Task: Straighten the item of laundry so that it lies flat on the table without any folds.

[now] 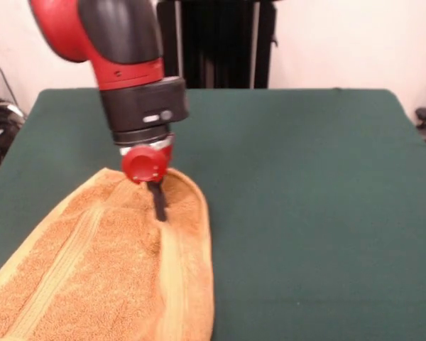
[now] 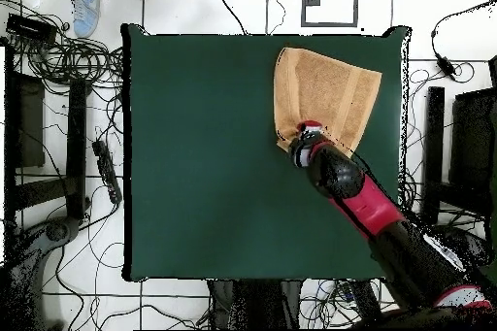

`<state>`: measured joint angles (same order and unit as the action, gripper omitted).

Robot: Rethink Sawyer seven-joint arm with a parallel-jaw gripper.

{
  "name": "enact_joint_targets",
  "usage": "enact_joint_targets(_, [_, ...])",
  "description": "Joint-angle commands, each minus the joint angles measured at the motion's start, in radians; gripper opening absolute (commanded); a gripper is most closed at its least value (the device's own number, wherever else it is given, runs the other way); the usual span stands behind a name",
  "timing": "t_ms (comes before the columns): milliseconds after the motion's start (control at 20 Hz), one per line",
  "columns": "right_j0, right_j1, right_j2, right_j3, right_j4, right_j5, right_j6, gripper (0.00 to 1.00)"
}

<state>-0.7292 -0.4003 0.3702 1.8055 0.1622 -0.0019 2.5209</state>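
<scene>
The orange-tan terry towel (image 1: 113, 270) lies at one corner of the green table (image 1: 305, 199). The gripper (image 1: 158, 202) is at its pulled-in edge; the towel spreads away from it. Whether the jaws are closed cannot be told.

Front cam: low, near table (image 1: 305, 199) edge, faces across it twd back wall; close-in, mostly table top, towel + arm (image 1: 121, 50) in frame. Towel (image 1: 106, 263) at bottom left, cut by frame.

Overhead cam: high, straight down; whole table (image 2: 214, 152) w/ floor + cables (image 2: 58, 75) round it.

Shared: table top, towel (image 2: 325, 94), arm (image 2: 364, 201). Overhead turned half round vs front, so towel sits upper right there.
</scene>
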Motion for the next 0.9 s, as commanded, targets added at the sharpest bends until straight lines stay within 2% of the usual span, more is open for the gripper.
enact_joint_targets(50, [-0.06,0.106,-0.025,-0.138,-0.111,0.184,-0.154,0.0])
enact_joint_targets(450, [-0.19,0.102,-0.022,-0.247,-0.287,0.363,-0.247,0.0])
enact_joint_targets(700, [-0.266,0.104,0.019,-0.325,-0.384,0.503,-0.32,0.0])
enact_joint_targets(900, [-0.307,0.122,0.057,-0.377,-0.439,0.569,-0.353,0.0])
